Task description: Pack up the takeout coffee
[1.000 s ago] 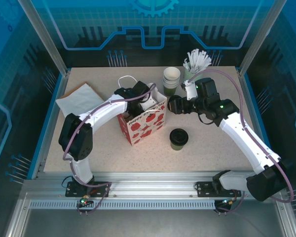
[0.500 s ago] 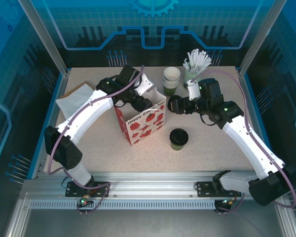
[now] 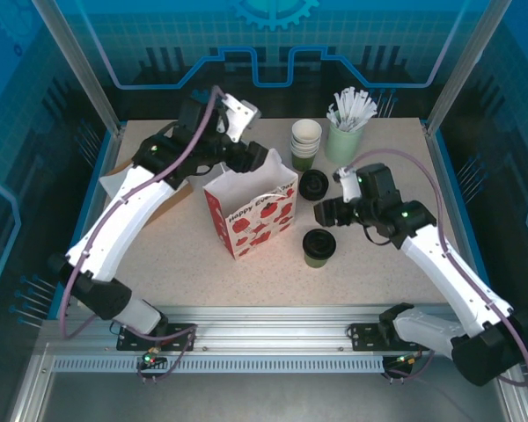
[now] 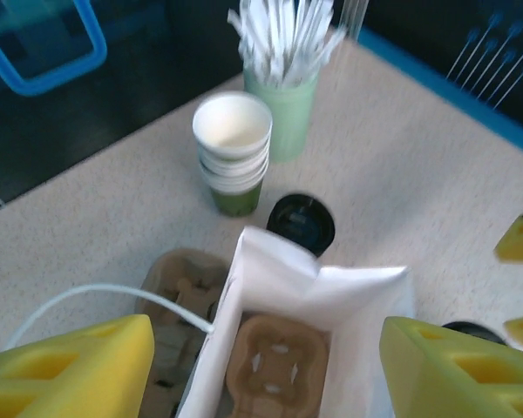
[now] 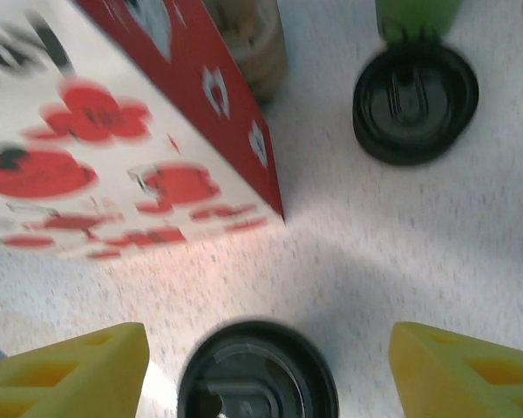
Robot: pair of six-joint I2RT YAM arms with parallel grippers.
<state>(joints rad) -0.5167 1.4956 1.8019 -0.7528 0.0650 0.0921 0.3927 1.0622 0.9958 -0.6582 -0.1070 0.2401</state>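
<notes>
The takeout coffee (image 3: 319, 247) stands lidded toward the counter's near edge, just right of the flowered paper bag (image 3: 255, 215). The right gripper (image 3: 324, 213) hovers over it, jaws apart; the left gripper (image 3: 257, 160), likewise apart, hangs above the bag's mouth. Looks like the approach: next, descend and close around the cup

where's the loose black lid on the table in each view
top external: loose round black plastic lid just right of centre, beside the red-and-white paper gift bag.
left wrist: lid at centre, beyond the bag's rim.
right wrist: lid upper right, right of the bag.
shared landmark: the bag.
</notes>
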